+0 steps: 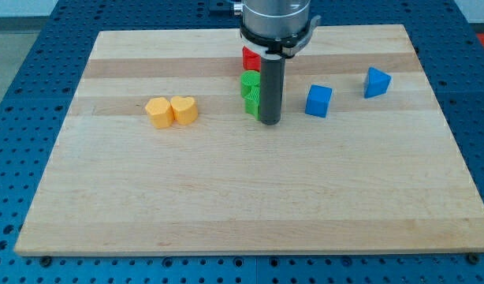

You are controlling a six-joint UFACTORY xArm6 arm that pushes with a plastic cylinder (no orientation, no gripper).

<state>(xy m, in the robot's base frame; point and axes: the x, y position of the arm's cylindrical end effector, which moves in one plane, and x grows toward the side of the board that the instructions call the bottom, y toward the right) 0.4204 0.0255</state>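
My tip [270, 122] rests on the wooden board [226, 189] just right of centre, in the upper half. It touches or nearly touches the right side of a lower green block [253, 103], partly hidden behind the rod. Directly above that sits a second green block [249, 81], and a red block [251, 58] lies above both, partly covered by the arm. A blue cube [319, 100] stands to the tip's right, apart from it.
A blue triangular block [377, 82] lies further right, toward the view's top. At the left, a yellow hexagon-like block [158, 113] touches a yellow heart-shaped block [184, 110]. A blue perforated table [21, 95] surrounds the board.
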